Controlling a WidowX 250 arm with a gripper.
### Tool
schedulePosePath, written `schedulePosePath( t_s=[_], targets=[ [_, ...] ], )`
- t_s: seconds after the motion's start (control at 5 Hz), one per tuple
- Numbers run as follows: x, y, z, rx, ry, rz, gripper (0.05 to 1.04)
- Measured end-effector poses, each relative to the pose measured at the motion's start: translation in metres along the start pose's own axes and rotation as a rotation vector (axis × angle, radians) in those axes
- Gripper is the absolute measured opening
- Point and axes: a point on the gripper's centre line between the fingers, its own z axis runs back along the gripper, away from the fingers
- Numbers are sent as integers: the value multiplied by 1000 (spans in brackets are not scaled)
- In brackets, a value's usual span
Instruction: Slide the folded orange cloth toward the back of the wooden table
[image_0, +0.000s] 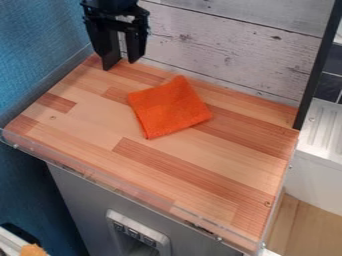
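Black arm (112, 5) enters at top edge, left of centre; only its lower end in sight, base out of frame. Black gripper (121, 65) hangs below it, upper left of view, pointing down. Two fingers (137, 44), dark and long, set well apart, open gap between, nothing held. Finger on the view's left looks broader and its tip sits lower in view than the other's.

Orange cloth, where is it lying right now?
In the camera view, the orange cloth lies on the wooden counter, just above the picture's middle, below and to the right of the black gripper, which is not touching it.
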Motion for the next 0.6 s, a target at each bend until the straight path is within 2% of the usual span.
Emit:
schedulePosePath(
  t_s=[0.6],
  targets=[
    [-2,6,3,23,1,15,994]
  ],
)
